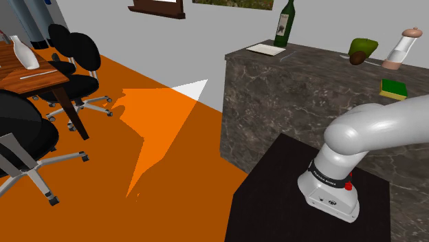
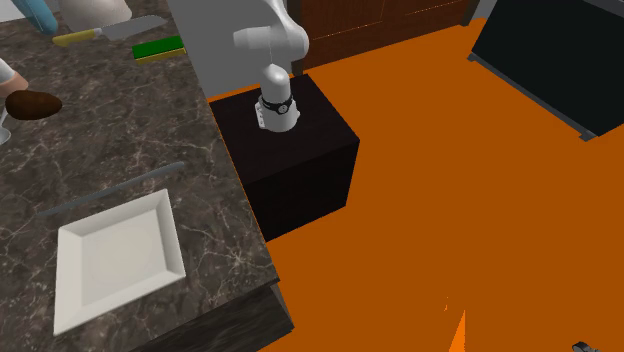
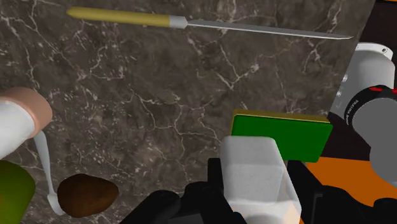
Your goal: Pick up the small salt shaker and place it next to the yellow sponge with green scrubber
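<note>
Counter: dark veined marble countertop [image 3: 146, 95], spread out beneath and ahead of the gripper, with bare stone open only to the left of the sponge.
Arm: white Franka arm with dark joints [image 1: 375, 130], reaching from its stand over the counter.
Knife: long knife with a yellow handle and grey blade [image 3: 191, 22], well beyond the fingers and past the sponge. It looks too far off to hinder the set-down.
Sponge: flat sponge, green scrubber face up over a yellow edge [image 3: 283, 135], just ahead of the fingers, its near edge hidden behind the shaker.
Gripper: all-black two-finger gripper [image 3: 256, 168], fingers pinching the shaker from both sides.
Shaker: small plain-white blocky salt shaker [image 3: 254, 159], clasped between the fingers. Its height above the stone cannot be told. The placing step seems at hand: shift sideways off the sponge, lower upright onto bare stone just beside it, and release only once the base rests.
</note>
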